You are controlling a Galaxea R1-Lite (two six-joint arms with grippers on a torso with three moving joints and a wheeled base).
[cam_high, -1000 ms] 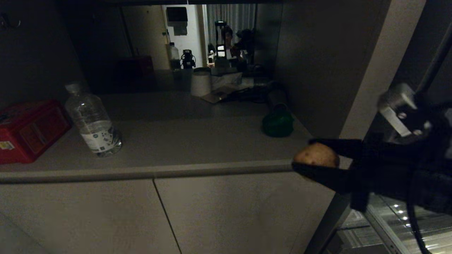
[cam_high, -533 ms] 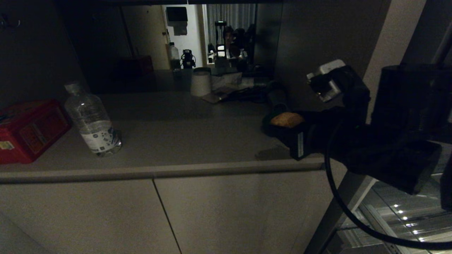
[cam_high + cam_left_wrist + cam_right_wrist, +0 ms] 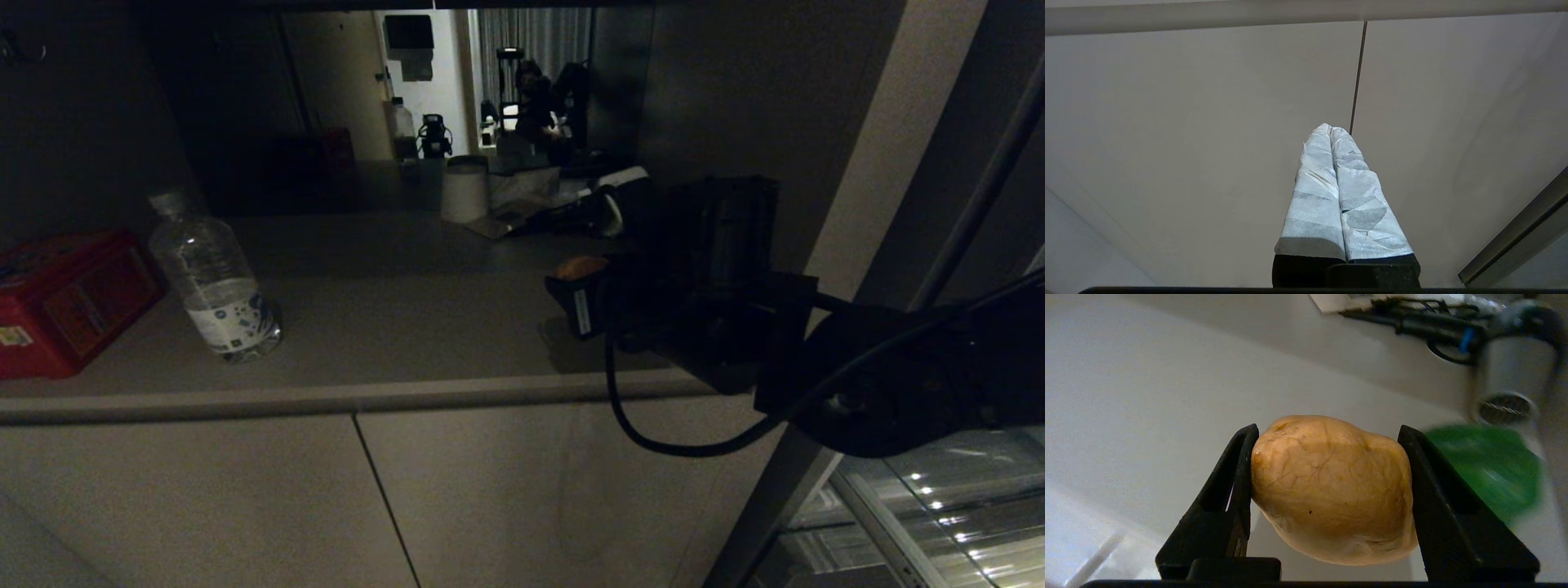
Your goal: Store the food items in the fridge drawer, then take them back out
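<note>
The surface [image 3: 392, 327] runs wide across the scene above 2 pale cabinet doors [image 3: 563, 490], and it serves as the staging place for whatever goes into or comes out of the fridge. At the near right, a glimpse of lit clear plastic [image 3: 939, 506] is probably the fridge drawer, though too little of it shows to be sure.

The right arm reaches in from the right over the surface's right part, and its right end effector [image 3: 1327, 490] is clenched on the potato [image 3: 1331, 490], 1 black finger against each side. The potato hangs clear above the surface, so it looks carried rather than set down. Just beside it lies the green bell pepper [image 3: 1486, 469], resting on the surface, which suggests the potato is bound for a spot next to it.

A water bottle [image 3: 214, 278] and a red box [image 3: 65, 302] stand close together at the left.

The left end effector [image 3: 1331, 130] hangs parked before the cabinet doors, its wrapped fingers pressed together on nothing.
</note>
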